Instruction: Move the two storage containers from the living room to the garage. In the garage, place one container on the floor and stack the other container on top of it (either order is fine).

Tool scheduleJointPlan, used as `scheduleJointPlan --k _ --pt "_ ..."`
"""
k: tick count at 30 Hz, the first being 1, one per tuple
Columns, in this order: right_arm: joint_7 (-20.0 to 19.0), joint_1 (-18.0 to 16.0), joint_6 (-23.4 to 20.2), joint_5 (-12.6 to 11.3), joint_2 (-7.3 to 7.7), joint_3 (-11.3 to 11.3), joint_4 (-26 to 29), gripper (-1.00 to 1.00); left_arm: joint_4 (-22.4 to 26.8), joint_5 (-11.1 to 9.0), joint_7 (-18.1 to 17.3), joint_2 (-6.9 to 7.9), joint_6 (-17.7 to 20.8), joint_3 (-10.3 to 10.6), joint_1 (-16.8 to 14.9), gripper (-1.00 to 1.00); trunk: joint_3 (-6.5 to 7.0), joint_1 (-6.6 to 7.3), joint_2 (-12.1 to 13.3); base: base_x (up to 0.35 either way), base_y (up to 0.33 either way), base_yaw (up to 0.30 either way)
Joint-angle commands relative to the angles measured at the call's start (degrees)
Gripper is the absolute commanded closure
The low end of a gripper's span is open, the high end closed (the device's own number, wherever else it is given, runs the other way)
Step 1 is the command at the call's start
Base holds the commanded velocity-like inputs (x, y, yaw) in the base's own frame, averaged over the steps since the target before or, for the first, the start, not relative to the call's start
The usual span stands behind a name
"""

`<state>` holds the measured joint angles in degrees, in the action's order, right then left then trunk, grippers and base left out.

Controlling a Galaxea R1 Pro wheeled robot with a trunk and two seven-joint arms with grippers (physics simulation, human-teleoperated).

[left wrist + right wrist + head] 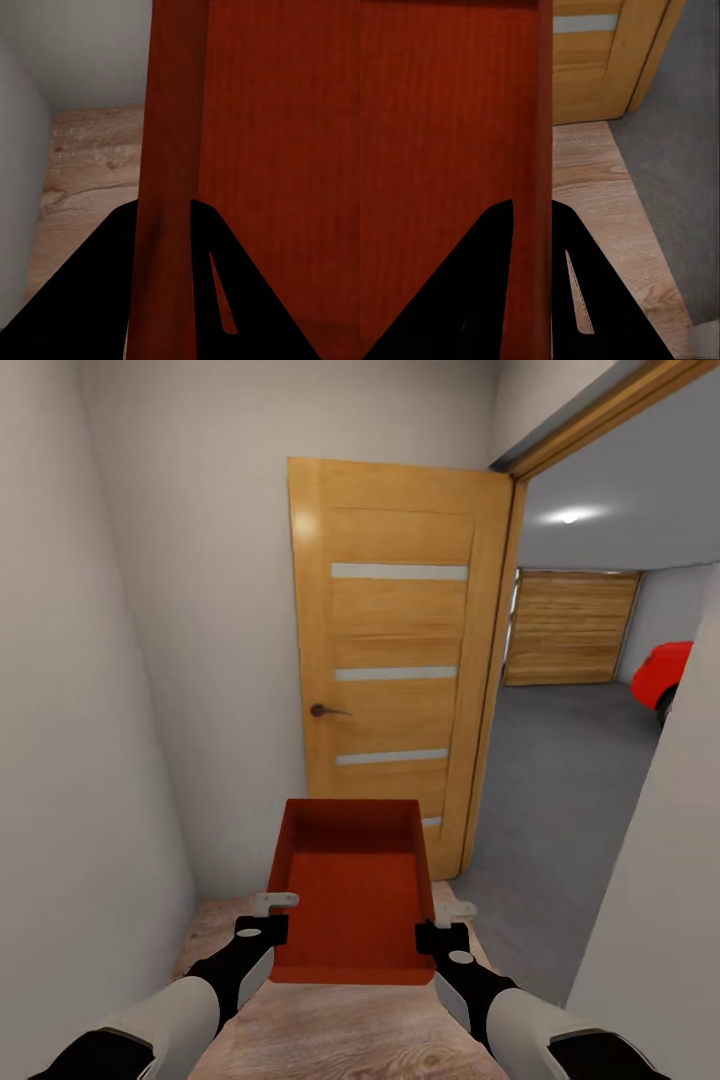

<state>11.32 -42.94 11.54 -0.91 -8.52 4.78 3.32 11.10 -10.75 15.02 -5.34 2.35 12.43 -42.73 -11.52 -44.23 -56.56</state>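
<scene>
Storage container (352,885) is being carried in the hallway before the open garage doorway, its left wall being pinched by the left gripper (268,917), its right wall by the right gripper (446,925); light, thin-walled, likely flexing under uneven squeezing.

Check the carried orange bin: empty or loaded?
Empty. The head view looks down into the storage container and shows only its bare ribbed bottom, with the left gripper and right gripper clamping its side walls.

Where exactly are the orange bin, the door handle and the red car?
storage container (350,890): head view, on its ribbed inner bottom.
door handle (322,710): head view, on the dark knob.
red car (668,670): head view, on its visible body.
</scene>
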Motion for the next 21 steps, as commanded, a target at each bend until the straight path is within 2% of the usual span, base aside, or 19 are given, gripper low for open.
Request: scheduleJointPlan --k 1,21 --pt "3.4 0.0 0.2 -0.9 0.61 0.4 -2.0 1.0 0.3 1.0 1.9 0.05 0.3 -0.8 -0.1 1.0 -0.07 0.0 -0.1 0.0 0.0 -0.283" --pt "3.5 0.0 0.2 -0.9 0.61 0.4 -2.0 1.0 0.4 1.0 1.9 -0.02 0.3 -0.8 -0.1 1.0 -0.07 0.0 -0.1 0.0 0.0 -0.284"
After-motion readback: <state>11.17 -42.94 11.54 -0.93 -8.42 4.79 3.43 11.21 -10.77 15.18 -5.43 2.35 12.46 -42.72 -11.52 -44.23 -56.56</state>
